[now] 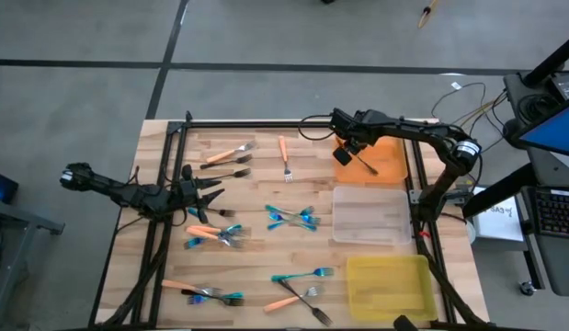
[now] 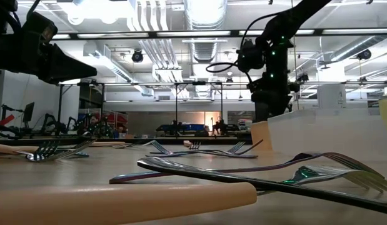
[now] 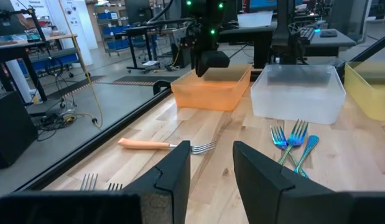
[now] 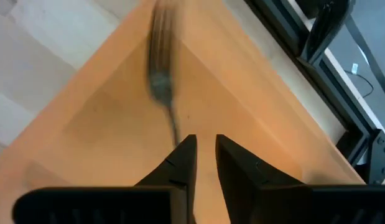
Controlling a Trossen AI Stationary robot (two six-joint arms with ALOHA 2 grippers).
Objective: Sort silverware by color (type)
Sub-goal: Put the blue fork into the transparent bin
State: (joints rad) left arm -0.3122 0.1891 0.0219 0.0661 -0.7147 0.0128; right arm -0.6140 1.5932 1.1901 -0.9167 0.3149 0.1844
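1 fork (image 4: 160, 74) with a dark grey handle lies in the orange tray (image 1: 385, 152), blurred in the right wrist view, its metal tines away from the right gripper (image 4: 201, 152). That gripper hangs just above the tray's far-left corner, its 2 dark fingers a narrow gap apart and holding nothing, as far as the blur lets me judge.

The other forks lie scattered on the pale wooden table (image 1: 266, 257): slim pieces with silver tines and handles in orange, bright blue or dark grey. An orange fork (image 1: 285, 156) lies alone near the far edge, a crossed bunch of blue forks (image 1: 291, 218) sits mid-table, and a mixed cluster (image 1: 215, 234) lies just left of them. More lie along the near edge.

The orange tray is translucent plastic, rectangular with shallow walls. A clear tray (image 1: 369, 214) of the same shape sits next to it, and a yellow tray (image 1: 387, 283) nearest the front.

The left gripper (image 1: 203, 190) waits over the table's left side, its fingers spread apart and empty.
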